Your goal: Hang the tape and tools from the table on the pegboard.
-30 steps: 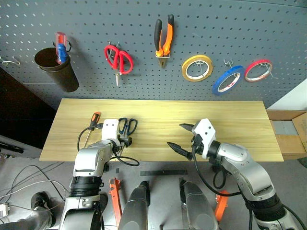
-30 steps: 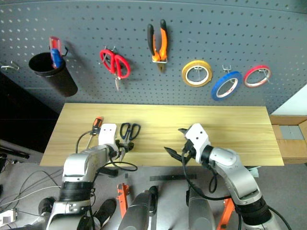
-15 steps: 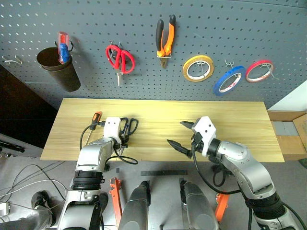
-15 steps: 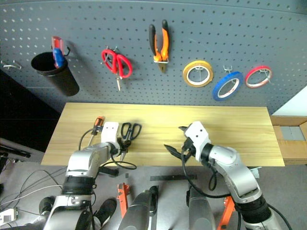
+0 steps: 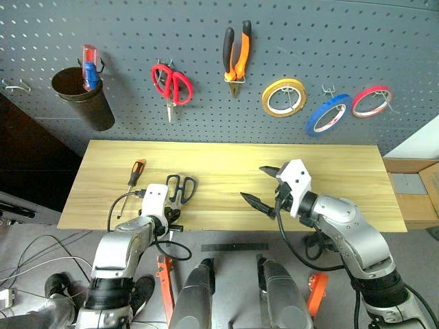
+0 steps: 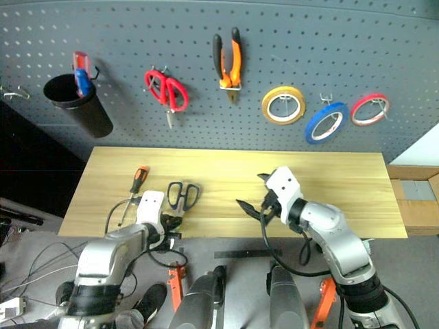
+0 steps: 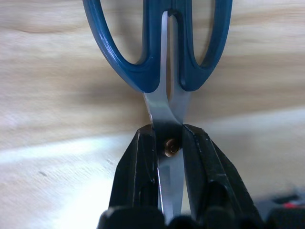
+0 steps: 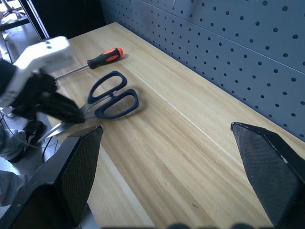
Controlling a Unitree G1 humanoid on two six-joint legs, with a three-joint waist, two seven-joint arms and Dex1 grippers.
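Gripping now: left gripper (image 7: 169, 143) is closed on the blades of the scissors (image 6: 182, 195) at the pivot screw, so the blue handles stay free for a hook.
Scissors place: near the front edge of the table (image 5: 329, 164), handles pointing to the pegboard (image 5: 123, 34).
Right gripper (image 5: 262, 185): wide open, empty, above the table middle.
Screwdriver (image 5: 135, 172): lying beside the scissors, not hung.
Pliers (image 5: 235, 51), blue tape (image 5: 327, 114): hanging on the board.

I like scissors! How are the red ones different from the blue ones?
The red scissors hang on the pegboard, blades pointing down; the blue scissors lie flat on the table. Nothing touches the red scissors, but the left end effector is shut on the blue scissors' blades. Both pairs are closed.
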